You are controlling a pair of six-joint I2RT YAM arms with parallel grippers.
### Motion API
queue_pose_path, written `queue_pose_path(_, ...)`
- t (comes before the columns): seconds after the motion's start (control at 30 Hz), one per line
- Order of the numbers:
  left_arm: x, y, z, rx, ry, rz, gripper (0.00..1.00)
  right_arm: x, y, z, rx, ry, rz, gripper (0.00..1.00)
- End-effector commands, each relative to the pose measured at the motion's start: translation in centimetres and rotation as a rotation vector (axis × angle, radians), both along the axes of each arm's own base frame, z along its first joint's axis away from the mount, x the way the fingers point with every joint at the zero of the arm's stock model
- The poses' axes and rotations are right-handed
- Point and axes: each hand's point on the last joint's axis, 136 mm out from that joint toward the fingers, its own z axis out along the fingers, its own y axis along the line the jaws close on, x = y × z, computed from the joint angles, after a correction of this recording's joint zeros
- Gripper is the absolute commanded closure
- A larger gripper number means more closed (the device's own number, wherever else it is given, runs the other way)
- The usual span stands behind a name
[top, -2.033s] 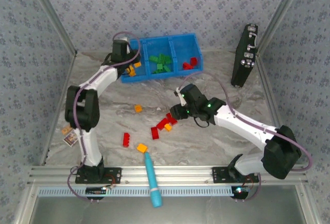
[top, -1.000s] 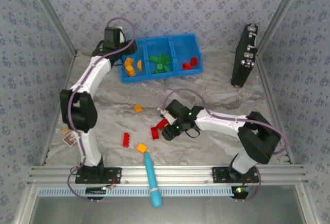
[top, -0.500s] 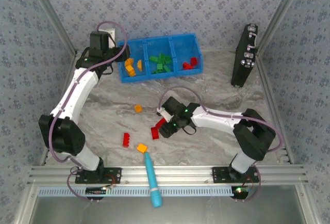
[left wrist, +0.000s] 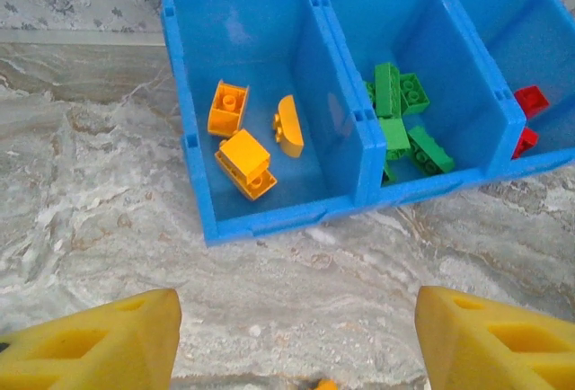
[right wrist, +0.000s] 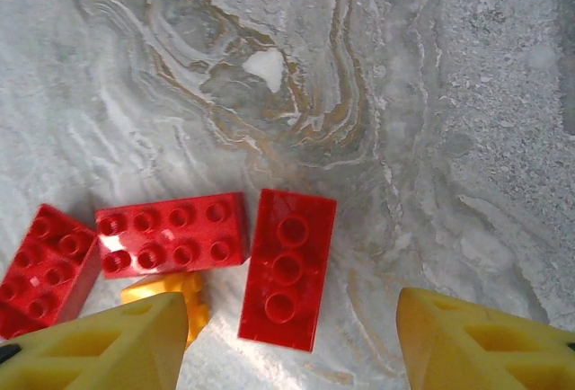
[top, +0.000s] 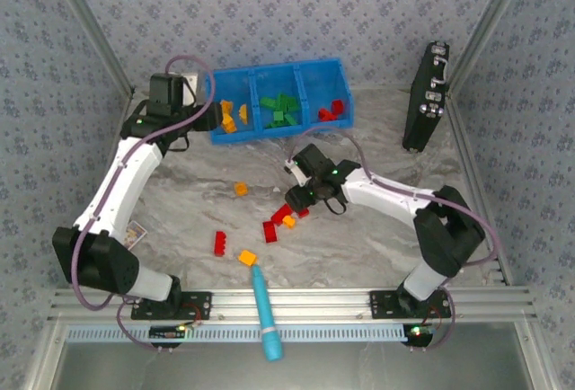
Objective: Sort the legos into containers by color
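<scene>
Marbled grey tabletop [top: 377,228] spread beneath both arms. The left gripper [left wrist: 296,336] hovered with its jaws spread wide over bare stone, the blue tray [left wrist: 193,165] just ahead of it: orange-yellow bricks [left wrist: 243,163] in the compartment straight ahead, green bricks [left wrist: 395,120] in the next to the right, red bricks [left wrist: 530,101] in the farthest right. The right gripper [right wrist: 292,341] likewise stood open above the table, a three-stud red brick [right wrist: 287,269] directly before its fingertips, an eight-stud red brick [right wrist: 171,233] just beside that on the left, and a small orange brick [right wrist: 175,296] nearer the left finger.
</scene>
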Motion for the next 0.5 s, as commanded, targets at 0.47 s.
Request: queue_pose_path(0.47,-6.6,-1.7,3.2,0.122,0.019,-0.223,0.25,0.0,-0.6,-5.2,-0.152,0.105,-0.011,0.35)
